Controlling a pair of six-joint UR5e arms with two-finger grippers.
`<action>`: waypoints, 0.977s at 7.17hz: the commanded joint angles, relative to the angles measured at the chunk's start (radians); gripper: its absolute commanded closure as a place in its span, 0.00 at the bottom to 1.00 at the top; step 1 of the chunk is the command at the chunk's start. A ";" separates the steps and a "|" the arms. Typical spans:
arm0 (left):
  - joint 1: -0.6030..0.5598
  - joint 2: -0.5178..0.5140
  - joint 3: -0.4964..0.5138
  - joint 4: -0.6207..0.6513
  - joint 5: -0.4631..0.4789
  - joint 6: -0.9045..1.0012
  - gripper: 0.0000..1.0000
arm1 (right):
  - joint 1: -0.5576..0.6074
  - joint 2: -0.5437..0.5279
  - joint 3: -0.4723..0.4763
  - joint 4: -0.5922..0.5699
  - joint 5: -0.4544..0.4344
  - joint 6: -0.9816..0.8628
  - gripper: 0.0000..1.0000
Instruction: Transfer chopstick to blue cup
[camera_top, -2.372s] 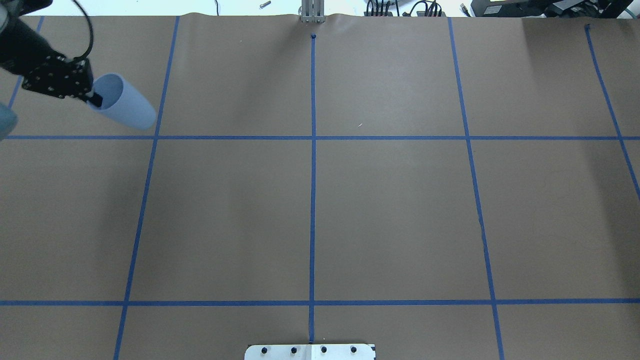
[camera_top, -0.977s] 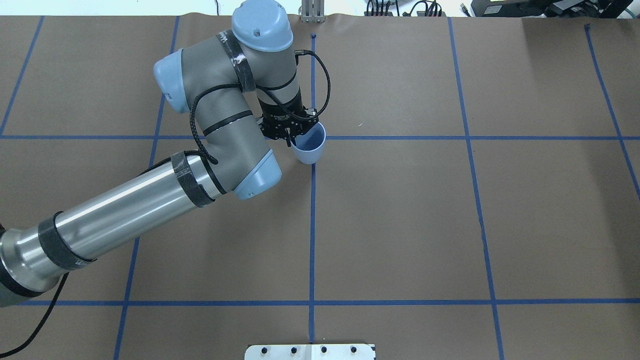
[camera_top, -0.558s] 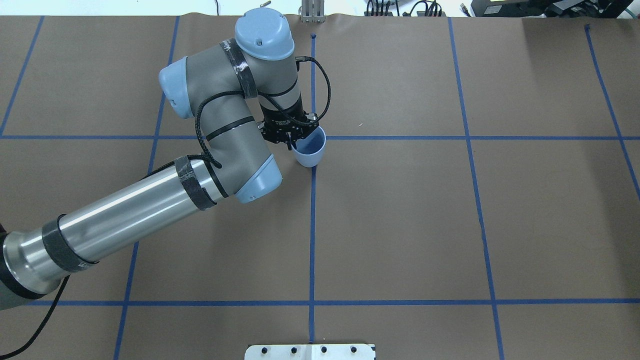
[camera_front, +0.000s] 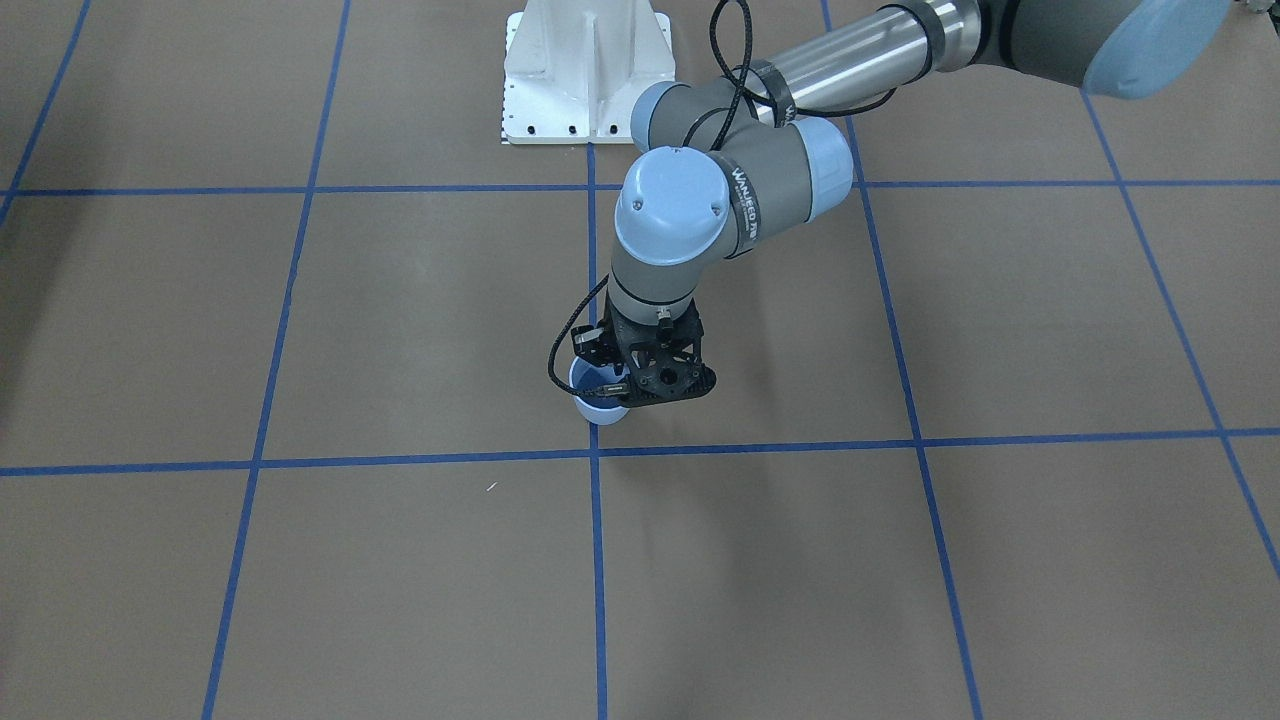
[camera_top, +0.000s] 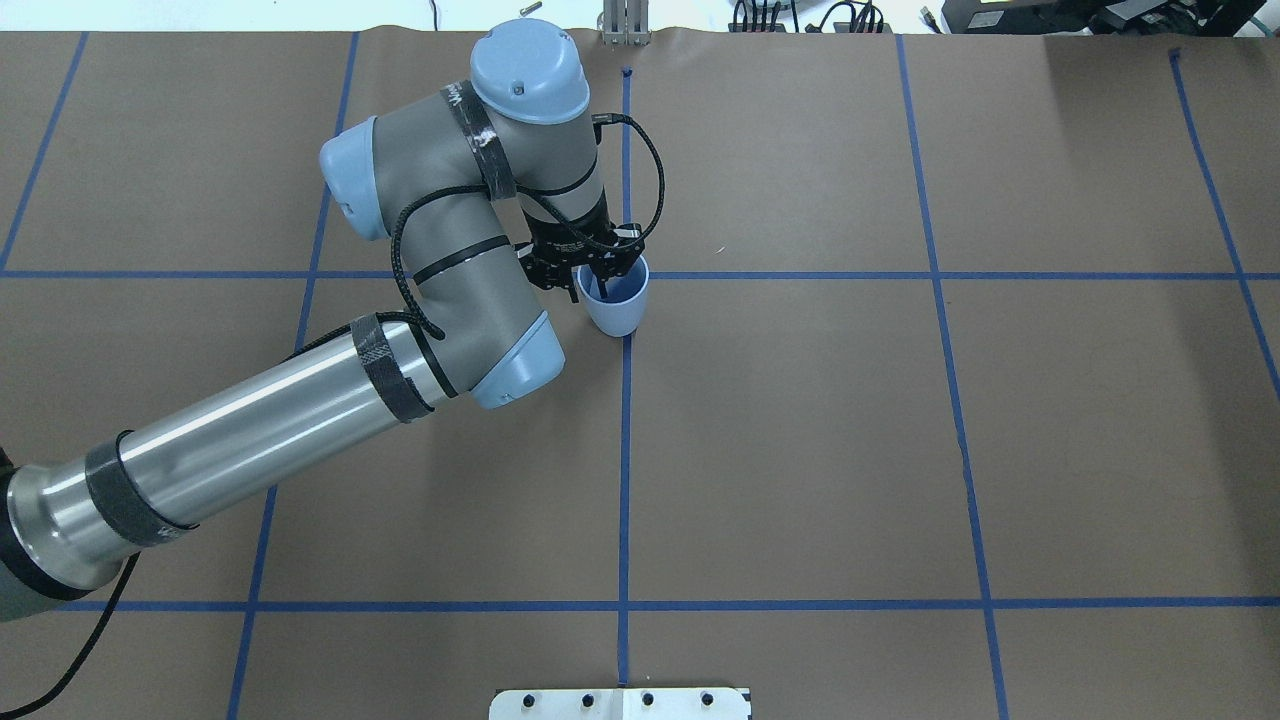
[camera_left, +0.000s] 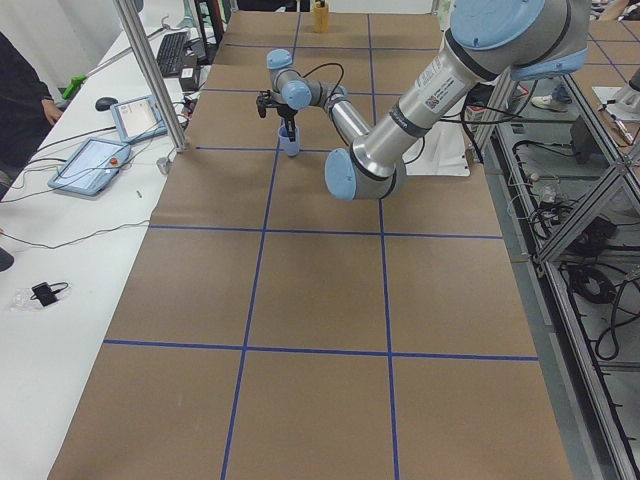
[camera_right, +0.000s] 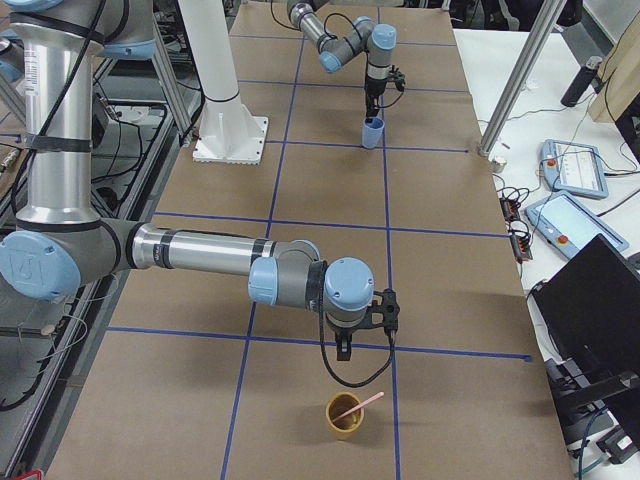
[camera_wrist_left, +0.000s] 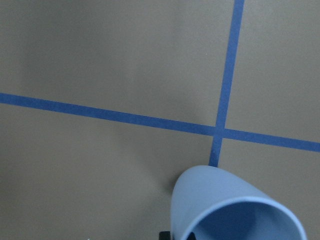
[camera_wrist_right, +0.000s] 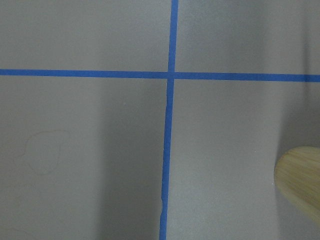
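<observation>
The blue cup (camera_top: 618, 305) stands upright at the tape cross in the middle of the table; it also shows in the front view (camera_front: 590, 402) and the left wrist view (camera_wrist_left: 235, 210). My left gripper (camera_top: 592, 282) is right above its rim, open, one finger inside the cup and one outside. A pinkish chopstick (camera_right: 362, 403) leans in a tan cup (camera_right: 345, 420) near the table's right end. My right gripper (camera_right: 362, 345) hangs just above and behind that cup; I cannot tell whether it is open or shut.
The brown paper table is marked with blue tape lines. A tiny white fleck (camera_top: 719, 250) lies right of the blue cup. The white robot base plate (camera_top: 620, 703) is at the near edge. A metal post (camera_right: 520, 80) and tablets (camera_left: 95, 160) stand at the operators' side.
The left arm carried the blue cup from the far left to the table's centre and set it upright. In the last half second its fingers spread apart at the rim.
</observation>
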 joint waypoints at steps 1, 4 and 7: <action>-0.009 0.001 -0.038 -0.004 0.002 -0.030 0.02 | 0.001 0.010 -0.003 -0.002 -0.014 -0.002 0.00; -0.081 -0.016 -0.072 -0.001 0.001 -0.019 0.02 | 0.059 -0.001 -0.022 -0.002 -0.090 -0.058 0.00; -0.091 -0.014 -0.077 0.002 0.001 -0.018 0.02 | 0.104 0.075 -0.161 0.006 -0.192 -0.261 0.00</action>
